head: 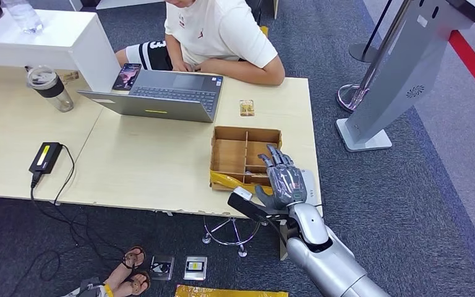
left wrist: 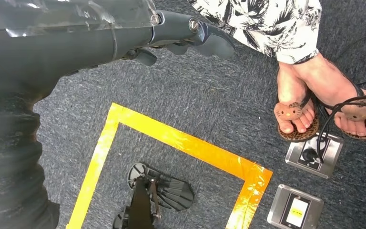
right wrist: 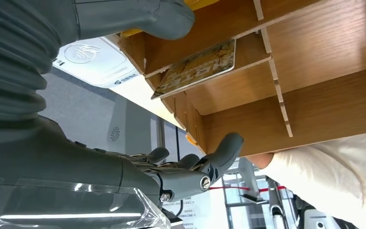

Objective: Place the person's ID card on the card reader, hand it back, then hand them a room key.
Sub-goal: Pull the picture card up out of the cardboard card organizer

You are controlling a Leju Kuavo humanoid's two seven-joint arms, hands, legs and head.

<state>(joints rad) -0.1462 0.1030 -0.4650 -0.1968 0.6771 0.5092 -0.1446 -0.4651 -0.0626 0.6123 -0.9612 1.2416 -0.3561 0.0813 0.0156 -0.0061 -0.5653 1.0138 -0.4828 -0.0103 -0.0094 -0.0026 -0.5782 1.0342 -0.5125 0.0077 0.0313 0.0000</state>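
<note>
Head view: right hand (head: 282, 176) over wooden box (head: 245, 156); laptop (head: 164, 94) beyond.

card reader (head: 309, 185): mostly hidden by right robot hand (head: 282, 175) | person (head: 219, 31): head cut off

On the table there is one laptop (head: 161, 94), one phone (head: 127, 76), one cup (head: 49, 88), one black charger (head: 45, 157), one wooden box (head: 245, 158) and one small card (head: 247, 107). Two silver floor plates (left wrist: 313, 155) lie on the carpet.
</note>
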